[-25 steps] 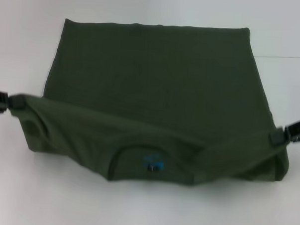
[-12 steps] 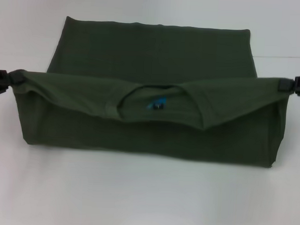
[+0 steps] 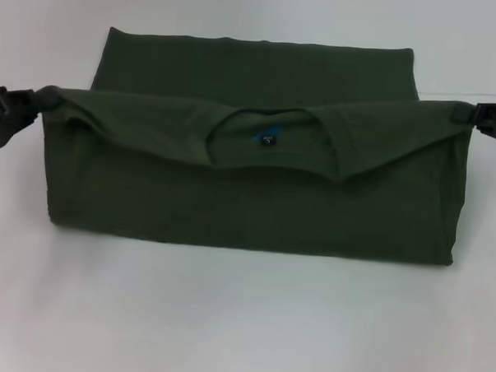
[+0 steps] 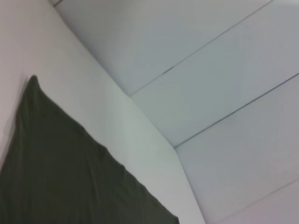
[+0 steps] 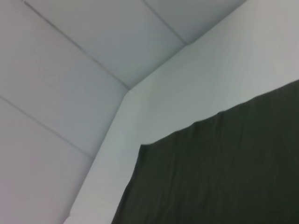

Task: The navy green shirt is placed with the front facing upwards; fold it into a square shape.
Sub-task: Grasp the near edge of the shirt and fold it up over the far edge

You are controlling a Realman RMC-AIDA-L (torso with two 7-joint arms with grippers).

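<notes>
Nearest to us, a bare strip of the white surface (image 3: 242,317). Just beyond it the navy green shirt (image 3: 247,211) rests along its near fold line, while its collar end is lifted and stretched between the two hands. The round collar (image 3: 271,133) with one small blue neck label (image 3: 269,140) sags at mid-span, lower than the held corners. Farther off, the remaining part of the shirt lies flat on the surface.

Left hand (image 3: 31,102) is closed on the left corner of the raised edge. Right hand (image 3: 475,113) is closed on the right corner. Both sit at the outer ends, at roughly equal height.

Risks, as we judge them:
- The slack middle may touch down before the corners, leaving a crease or bunch under the fold.
- Unequal travel of the two hands would skew the edge, so the result comes out a trapezoid and not a square.
- Only a small bit of cloth is pinched at each corner; a slip at one side would drop that half.
- Dragging while lowering may shift the flat far layer.

Count: one shirt, one collar, one label, two hands, one surface. The wrist views show only cloth, surface and panelled background.
</notes>
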